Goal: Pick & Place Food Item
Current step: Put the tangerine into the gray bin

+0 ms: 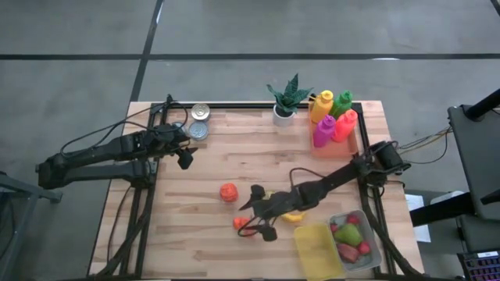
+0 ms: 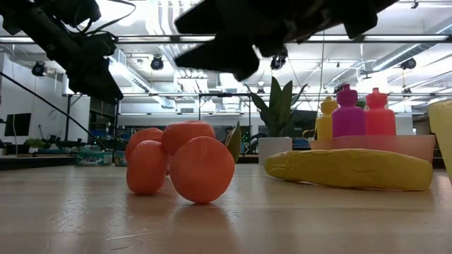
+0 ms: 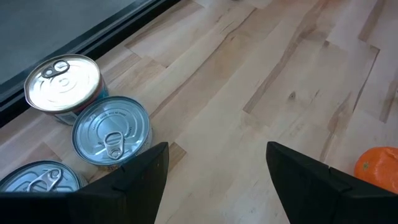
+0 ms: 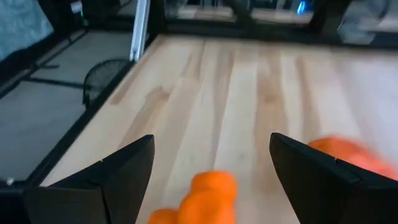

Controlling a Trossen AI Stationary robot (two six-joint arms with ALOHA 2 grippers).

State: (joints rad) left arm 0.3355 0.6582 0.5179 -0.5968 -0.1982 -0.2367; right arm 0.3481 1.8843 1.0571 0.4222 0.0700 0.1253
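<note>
Right fingers [image 4: 211, 171] spread above orange fruits [image 4: 202, 199]; left fingers [image 3: 217, 180] spread, near cans [image 3: 112, 130]

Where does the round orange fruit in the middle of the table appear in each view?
High view: orange fruit at centre.
Low view: cannot tell it from the other orange items.
Left wrist view: at the edge.
Right wrist view: blurred, probably at the edge.
Shared landmark: wooden table.

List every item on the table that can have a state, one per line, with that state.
Left gripper: open, empty, by the cans.
Right gripper: open, empty, above the orange pieces.
Cans: upright, sealed.
Container: open, holding food.
Yellow bin: empty, beside the container.
Bottles: upright, capped.
Banana: lying flat.
</note>
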